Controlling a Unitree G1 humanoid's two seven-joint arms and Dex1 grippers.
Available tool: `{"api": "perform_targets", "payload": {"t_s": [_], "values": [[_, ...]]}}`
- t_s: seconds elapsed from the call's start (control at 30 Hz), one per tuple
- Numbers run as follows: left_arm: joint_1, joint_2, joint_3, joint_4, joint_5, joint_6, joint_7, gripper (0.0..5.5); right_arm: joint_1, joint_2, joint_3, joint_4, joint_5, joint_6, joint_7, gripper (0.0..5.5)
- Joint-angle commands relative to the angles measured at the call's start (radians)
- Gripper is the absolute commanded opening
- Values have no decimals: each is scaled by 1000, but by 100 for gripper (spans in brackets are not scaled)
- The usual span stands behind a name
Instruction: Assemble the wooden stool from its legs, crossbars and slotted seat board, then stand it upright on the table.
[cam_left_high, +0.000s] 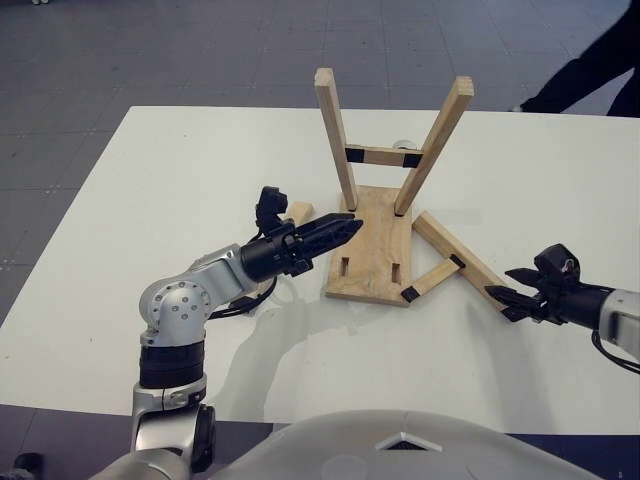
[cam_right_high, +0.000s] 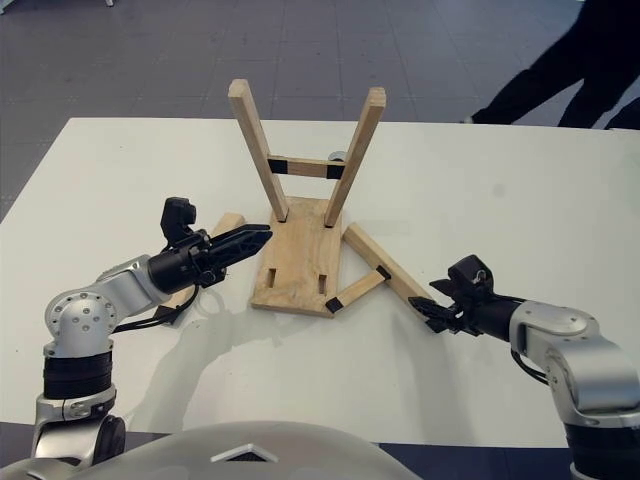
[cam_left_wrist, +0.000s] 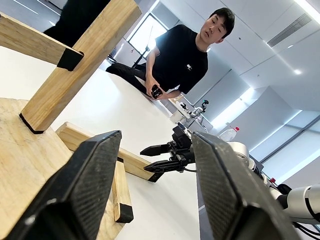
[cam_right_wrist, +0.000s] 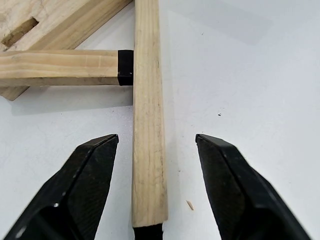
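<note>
The seat board (cam_left_high: 372, 250) lies flat in the middle of the table (cam_left_high: 150, 200). Two legs (cam_left_high: 336, 135) stand on its far end, with a crossbar (cam_left_high: 383, 156) between them. Toward the table's right edge a third leg (cam_left_high: 458, 255) lies flat, and a second crossbar (cam_left_high: 432, 277) runs from it to the board's near corner. A loose piece (cam_left_high: 297, 213) lies off the board's left side, just beside the left claw (cam_left_high: 352, 226). The right claw (cam_left_high: 497, 302) straddles the third leg's near end.

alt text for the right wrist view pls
The right hand is open, its black fingers either side of a wooden leg lying on the white table. A black-tipped crossbar joins the leg, near the slotted seat board.
</note>
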Motion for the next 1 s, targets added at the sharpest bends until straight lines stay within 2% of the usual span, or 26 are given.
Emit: {"api": "perform_targets", "payload": {"t_s": [0.03, 0.23, 0.37, 0.63, 1.0], "values": [[-3, 4, -3, -10, 2, 2, 12, 261, -13, -5, 7, 16, -43, -26, -20, 286], [-10, 8, -4, -3, 2, 6, 10, 261, -48, 27, 3, 95, -111, -65, -81, 286], [-12, 6, -5, -1, 2, 8, 9, 261, -86, 97, -34, 168, -72, -27, -103, 286], [-10, 5, -4, -3, 5, 5, 11, 261, -51, 21, 25, 188, -124, -116, 0, 286], [-17, 5, -2, 0, 4, 6, 14, 261, -15, 4, 74, 215, -198, -307, 104, 104]]}}
